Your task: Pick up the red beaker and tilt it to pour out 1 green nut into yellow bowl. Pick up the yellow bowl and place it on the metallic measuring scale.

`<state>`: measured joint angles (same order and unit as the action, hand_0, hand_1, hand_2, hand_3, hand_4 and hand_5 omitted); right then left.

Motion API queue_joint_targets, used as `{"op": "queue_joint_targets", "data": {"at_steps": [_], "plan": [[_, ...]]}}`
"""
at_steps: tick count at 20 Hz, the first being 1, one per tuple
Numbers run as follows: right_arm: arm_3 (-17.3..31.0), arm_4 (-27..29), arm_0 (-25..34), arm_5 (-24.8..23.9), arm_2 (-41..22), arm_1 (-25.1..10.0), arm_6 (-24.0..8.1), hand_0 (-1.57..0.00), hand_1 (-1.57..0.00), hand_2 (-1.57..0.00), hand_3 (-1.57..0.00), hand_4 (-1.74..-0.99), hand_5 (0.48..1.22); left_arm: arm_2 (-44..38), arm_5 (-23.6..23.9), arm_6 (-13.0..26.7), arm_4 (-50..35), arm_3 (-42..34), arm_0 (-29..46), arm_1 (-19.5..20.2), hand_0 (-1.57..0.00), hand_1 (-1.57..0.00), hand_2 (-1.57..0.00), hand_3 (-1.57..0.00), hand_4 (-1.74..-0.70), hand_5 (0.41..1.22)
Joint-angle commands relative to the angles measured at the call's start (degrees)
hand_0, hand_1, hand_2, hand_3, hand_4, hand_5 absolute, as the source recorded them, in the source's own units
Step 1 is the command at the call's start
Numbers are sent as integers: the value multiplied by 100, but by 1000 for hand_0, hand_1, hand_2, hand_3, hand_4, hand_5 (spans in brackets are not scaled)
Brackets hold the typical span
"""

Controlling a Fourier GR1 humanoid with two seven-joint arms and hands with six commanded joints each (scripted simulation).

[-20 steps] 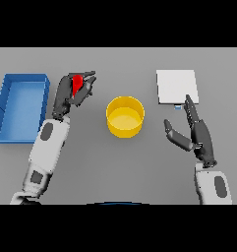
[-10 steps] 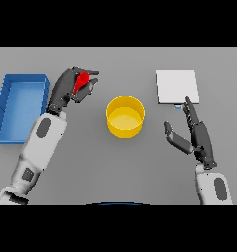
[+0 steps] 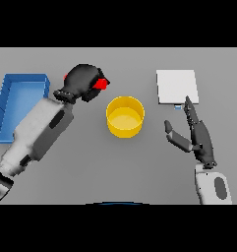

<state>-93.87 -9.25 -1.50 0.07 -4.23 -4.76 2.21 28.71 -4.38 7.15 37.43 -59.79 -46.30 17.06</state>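
The left hand (image 3: pixel 83 81) is clamped round the red beaker (image 3: pixel 101 84) — just up and left of the yellow bowl (image 3: pixel 125 116), apart from it. The metallic scale (image 3: pixel 176 87) lies to the bowl's upper right. The right hand (image 3: pixel 196 135), fingers straight, waits right of the bowl. A blue bin (image 3: pixel 19 106) sits far left.

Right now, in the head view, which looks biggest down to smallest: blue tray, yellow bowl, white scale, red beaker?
1. Blue tray
2. White scale and yellow bowl: too alike to rank
3. Red beaker, mostly hidden in the left hand
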Motion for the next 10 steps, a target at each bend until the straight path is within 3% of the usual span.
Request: {"op": "queue_joint_targets", "data": {"at_steps": [1,4,7,10], "plan": [[-6,39,-28,41,1,-3,24,1,1,1,1,-1290,694,160,-173,72,120,159,-191,-33,-1571,-1571,-1571,-1570,-1734,1196],[-59,166,-118,74,34,42,-30,1,1,1,1,-1284,678,601,-725,34,385,281,-544,136,-1571,-1571,-1571,-1571,-1606,1208],[48,261,-37,21,80,176,-100,1,1,1,1,-1279,651,1097,-1246,204,705,458,-938,106,-1571,-1571,-1571,-1355,-1663,1214],[58,357,-31,82,99,195,-67,1,1,1,1,-1299,627,1530,-1608,166,988,702,-1361,122,-1571,-1571,-1571,-1301,-1693,1218]]}}
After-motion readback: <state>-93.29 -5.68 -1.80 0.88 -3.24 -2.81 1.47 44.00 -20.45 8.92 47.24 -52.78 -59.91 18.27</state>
